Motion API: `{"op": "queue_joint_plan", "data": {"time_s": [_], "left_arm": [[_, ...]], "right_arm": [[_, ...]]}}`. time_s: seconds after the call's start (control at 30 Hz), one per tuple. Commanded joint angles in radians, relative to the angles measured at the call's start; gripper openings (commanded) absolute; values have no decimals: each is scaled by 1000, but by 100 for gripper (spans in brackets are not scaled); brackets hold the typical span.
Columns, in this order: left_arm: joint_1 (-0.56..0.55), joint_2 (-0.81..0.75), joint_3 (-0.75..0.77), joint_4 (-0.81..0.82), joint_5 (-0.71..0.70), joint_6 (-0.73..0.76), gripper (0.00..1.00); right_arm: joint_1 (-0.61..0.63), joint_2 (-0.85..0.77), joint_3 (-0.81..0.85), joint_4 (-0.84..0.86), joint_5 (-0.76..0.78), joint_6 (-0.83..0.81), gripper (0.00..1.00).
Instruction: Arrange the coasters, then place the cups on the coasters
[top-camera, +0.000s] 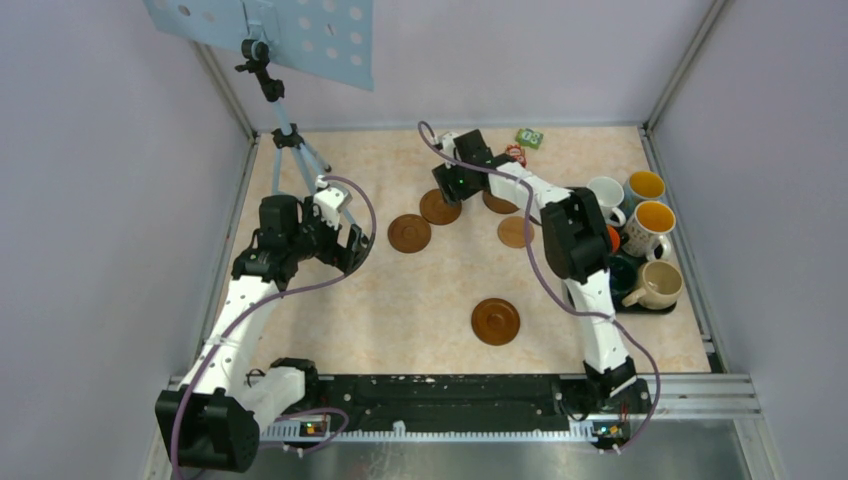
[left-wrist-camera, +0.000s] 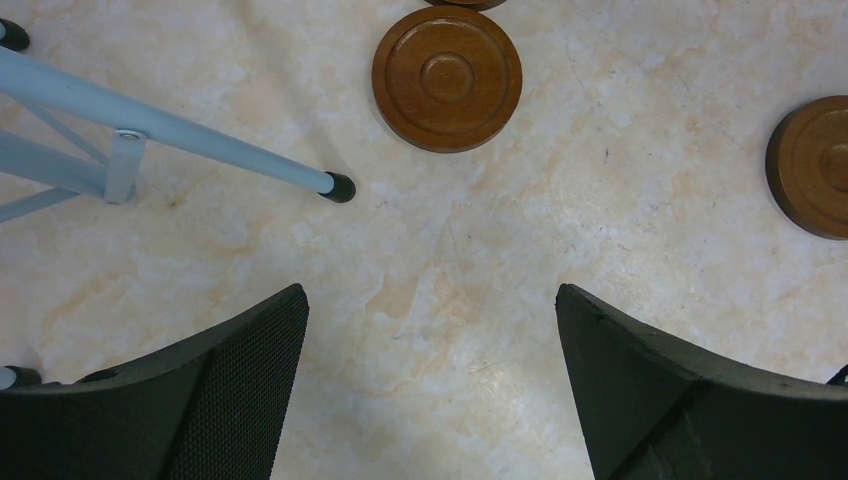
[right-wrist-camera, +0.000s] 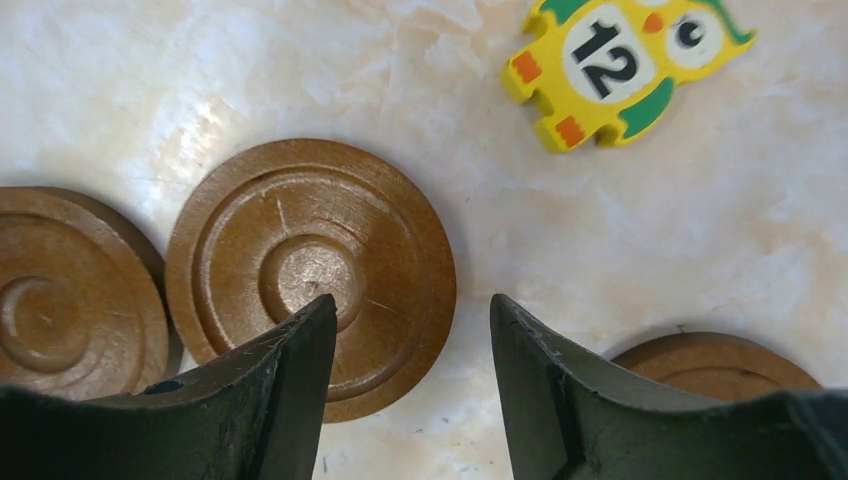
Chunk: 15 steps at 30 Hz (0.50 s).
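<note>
Right hand (right-wrist-camera: 412, 310) — jaws partly apart with nothing between them, poised low over the far middle of the desk. A round mid-brown wooden coaster (right-wrist-camera: 310, 230) lies flat, partly under one finger and to one side of the gap. It is a disc with no long axis, and two further discs lie close by on either flank. Left hand (left-wrist-camera: 430, 295) — spread wide, empty, the nearer one to the dark-brown wooden coaster (left-wrist-camera: 447, 78) ahead of it. Handled ceramic cups (top-camera: 650, 225) crowd a black rectangular tray (top-camera: 655, 308) at the right edge, beside the right arm, none yet on a coaster. Surface: smooth cream marbled desk (top-camera: 400, 300). Pale walls enclose it, with a blue tripod (top-camera: 285, 135) at far left.
</note>
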Motion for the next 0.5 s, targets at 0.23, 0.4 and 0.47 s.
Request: {"op": "queue_joint_plan", "data": {"time_s": [0.23,0.4,0.47], "left_arm": [[5,-14,-3,29,18,3,99],[5,-12,-3,30,13,3,99],[5,-13,-3,30,14,3,99]], "right_arm": [[12,99,91,-25,83,-8,48],[4,129,131,-31,117,-2,36],[-1,144,148,-35,124,0,33]]}}
